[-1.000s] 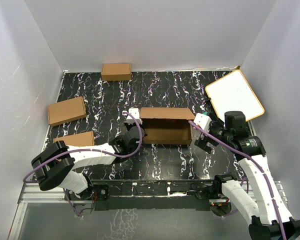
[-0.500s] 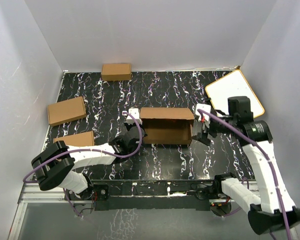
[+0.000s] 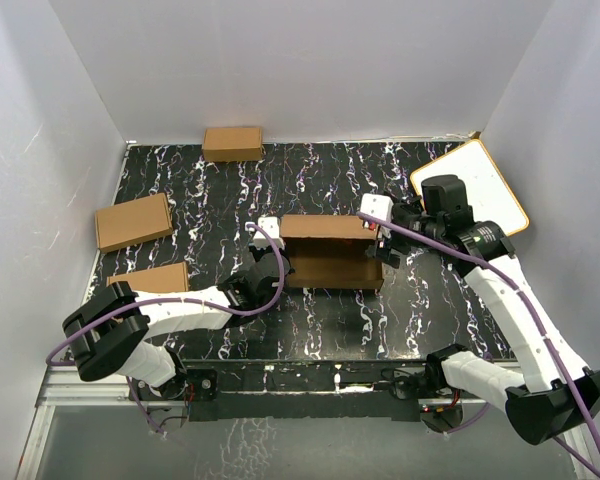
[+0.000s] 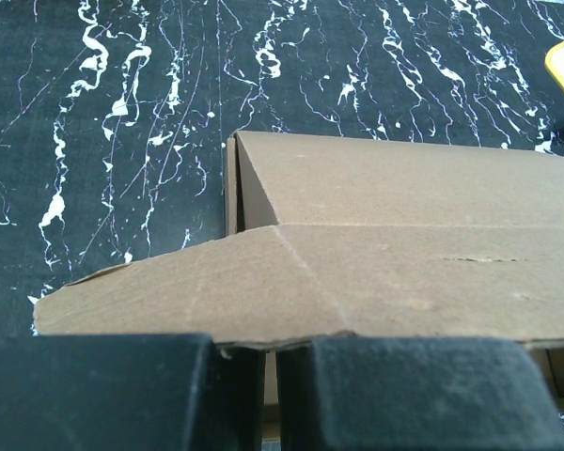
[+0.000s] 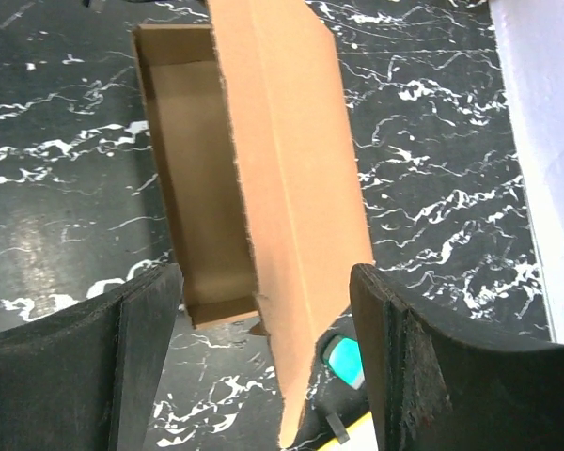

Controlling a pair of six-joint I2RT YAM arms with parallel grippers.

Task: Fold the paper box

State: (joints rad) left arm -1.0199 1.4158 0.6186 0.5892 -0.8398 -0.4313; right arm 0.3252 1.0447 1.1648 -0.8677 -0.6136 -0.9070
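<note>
Nearest the bases, the left gripper (image 3: 270,262) is at the left end of the paper box (image 3: 330,262). Its fingers (image 4: 103,395) are pressed together with only a hairline between them. A creased flap edge lies right across their tips, but whether they pinch it or merely prop it is not clear.

The box sits on the dark marbled table (image 3: 330,180), directly between the two grippers. It is a half-formed shallow tray, open side up. Its long axis runs from one gripper to the other, across the table from left to right.

At the far right corner, the right gripper (image 5: 263,282) straddles a tall upright panel of the box. Its fingers (image 5: 141,348) stand wide, one on each side, and neither appears to touch the cardboard. The tray's hollow lies just beyond the finger on the left of the wrist view.

The step looks like bringing this standing panel over to close the tray. The next move probably calls for the right fingers to narrow onto the panel and tip it toward the hollow, while the left end is steadied against sliding.
</note>
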